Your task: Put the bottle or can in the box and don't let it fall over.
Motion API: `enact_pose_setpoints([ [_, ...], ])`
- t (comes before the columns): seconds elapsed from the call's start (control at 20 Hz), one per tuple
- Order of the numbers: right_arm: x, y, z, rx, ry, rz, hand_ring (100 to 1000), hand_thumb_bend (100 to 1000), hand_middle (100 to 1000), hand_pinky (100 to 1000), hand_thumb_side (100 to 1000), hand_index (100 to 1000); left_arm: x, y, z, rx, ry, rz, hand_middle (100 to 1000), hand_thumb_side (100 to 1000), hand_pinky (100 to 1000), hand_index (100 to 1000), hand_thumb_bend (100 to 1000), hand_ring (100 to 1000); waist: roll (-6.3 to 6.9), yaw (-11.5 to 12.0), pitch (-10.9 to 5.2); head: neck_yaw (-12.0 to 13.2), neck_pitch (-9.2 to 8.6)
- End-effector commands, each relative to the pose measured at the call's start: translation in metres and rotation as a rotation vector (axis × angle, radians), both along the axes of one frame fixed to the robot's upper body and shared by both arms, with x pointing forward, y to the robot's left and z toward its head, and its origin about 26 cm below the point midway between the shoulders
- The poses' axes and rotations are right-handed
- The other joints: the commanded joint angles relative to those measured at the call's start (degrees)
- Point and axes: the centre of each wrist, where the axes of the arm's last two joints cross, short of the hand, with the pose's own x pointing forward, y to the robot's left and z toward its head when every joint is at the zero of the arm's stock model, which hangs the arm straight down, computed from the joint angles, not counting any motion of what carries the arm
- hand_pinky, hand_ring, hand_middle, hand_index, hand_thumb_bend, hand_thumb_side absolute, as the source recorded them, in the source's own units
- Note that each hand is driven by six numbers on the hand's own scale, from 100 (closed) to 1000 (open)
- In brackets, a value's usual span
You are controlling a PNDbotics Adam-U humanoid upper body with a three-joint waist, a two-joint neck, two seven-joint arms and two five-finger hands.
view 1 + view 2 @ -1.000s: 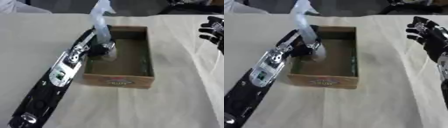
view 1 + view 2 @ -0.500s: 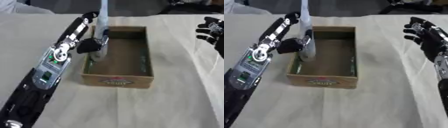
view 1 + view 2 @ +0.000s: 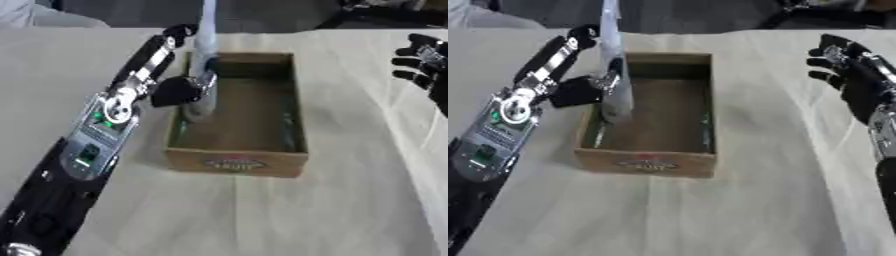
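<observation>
We're looking down from the head, two eyes side by side, facing forward over the table (image 3: 350, 210). Both views share the cardboard box (image 3: 241, 162) near centre, close below us. The left eye sets the box further right and catches only the edge of the right hand (image 3: 846, 75); the right eye shows more of it. The left arm (image 3: 96, 135) runs in from the lower left.

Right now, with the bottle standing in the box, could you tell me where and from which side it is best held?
Hold the bottle at its lower body, coming from the robot's left over the box wall. It stands upright and tall against that left wall, and the left robot hand is open beside it there.
</observation>
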Motion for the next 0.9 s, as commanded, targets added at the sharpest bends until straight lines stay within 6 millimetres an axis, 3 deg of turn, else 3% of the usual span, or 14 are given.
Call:
enact_pose_setpoints([
  [0.05,-0.002,-0.009,0.014,-0.024,-0.034,-0.023,819,100,701,837,385,874,-0.005,0.015,0.006,-0.007,0.002,0.016,834,377,1000,905,100,1000,0.03,0.2,-1.58,-0.4,0.10],
  [0.35,-0.003,-0.012,0.014,-0.022,-0.033,-0.032,819,100,701,837,388,874,-0.021,0.054,-0.009,-0.065,0.070,0.100,822,411,974,897,100,1000,0.28,0.9,-1.53,-1.5,0.04],
  [0.6,-0.003,-0.011,0.015,-0.021,-0.035,-0.032,820,100,701,838,388,874,-0.038,0.083,-0.009,-0.112,0.069,0.173,811,414,962,885,100,1000,0.19,0.9,-1.65,-1.7,0.18],
  [0.9,-0.004,-0.016,0.015,-0.015,-0.038,-0.052,821,100,702,838,384,875,-0.059,0.120,-0.005,-0.267,-0.006,0.268,781,526,899,894,100,987,-0.08,1.4,-1.69,-2.2,0.33],
])
